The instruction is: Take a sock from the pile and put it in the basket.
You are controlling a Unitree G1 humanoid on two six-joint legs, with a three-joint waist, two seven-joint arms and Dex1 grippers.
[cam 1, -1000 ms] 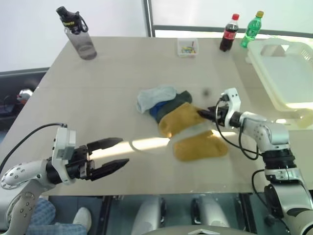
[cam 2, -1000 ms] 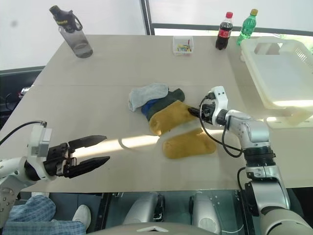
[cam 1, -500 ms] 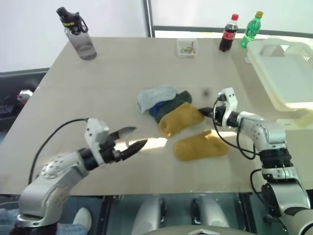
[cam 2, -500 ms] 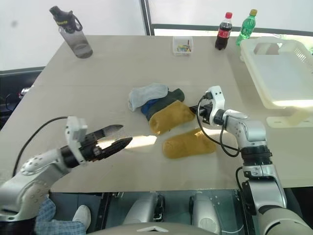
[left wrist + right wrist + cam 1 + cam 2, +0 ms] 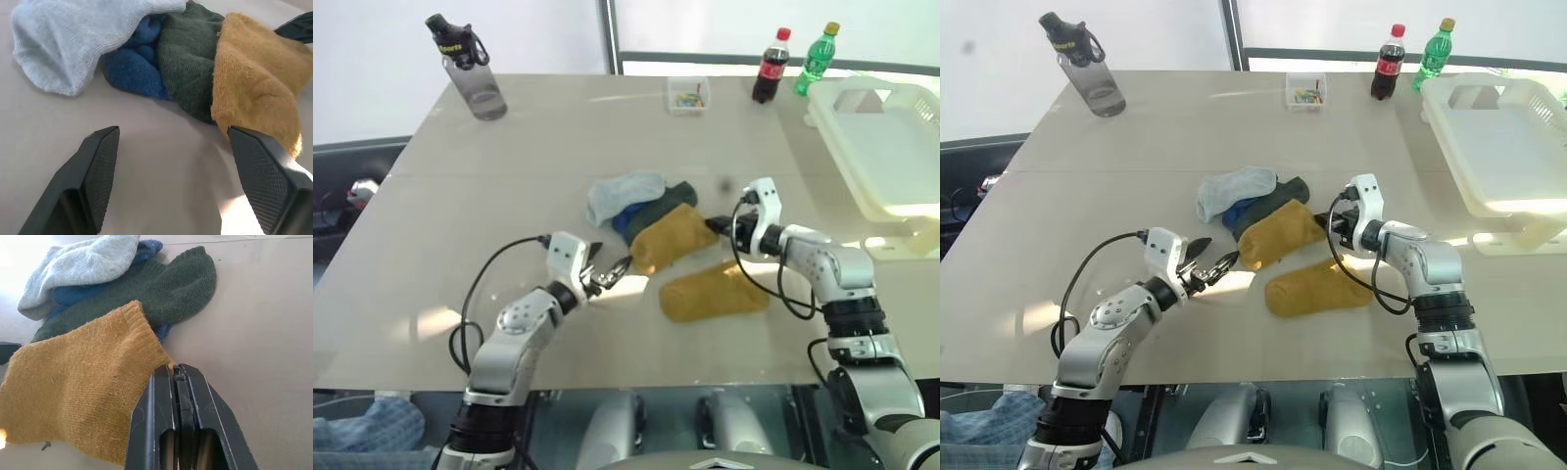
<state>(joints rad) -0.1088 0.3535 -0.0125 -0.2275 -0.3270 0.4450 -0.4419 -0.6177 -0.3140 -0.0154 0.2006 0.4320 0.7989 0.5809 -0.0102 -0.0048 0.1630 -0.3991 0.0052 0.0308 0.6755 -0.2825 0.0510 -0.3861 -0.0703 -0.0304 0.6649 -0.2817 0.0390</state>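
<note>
Progress: early. The basket (image 5: 891,147) holds nothing visible; no sock has been lifted. The right tool (image 5: 174,374) is clamped on the corner of the mustard-yellow sock (image 5: 83,401), which lies flat on the table (image 5: 558,147) at the pile (image 5: 641,201). The left tool (image 5: 171,142), spread wide, faces the pile's near edge. Lift and transfer to the basket, well beyond the right tool, remain.

This looks like a robot test room in a lab or office rather than a home. A wide, plain beige table (image 5: 558,147) stands before blank white wall panels and a dark-framed window (image 5: 607,34), with props set out along its far edge as for a trial: a grey sports bottle (image 5: 468,67), a small clear plastic box (image 5: 689,95) (bits of colour inside), a cola bottle (image 5: 771,67) and a green soda bottle (image 5: 817,59). Dark equipment (image 5: 342,201) sits beside the table.
</note>
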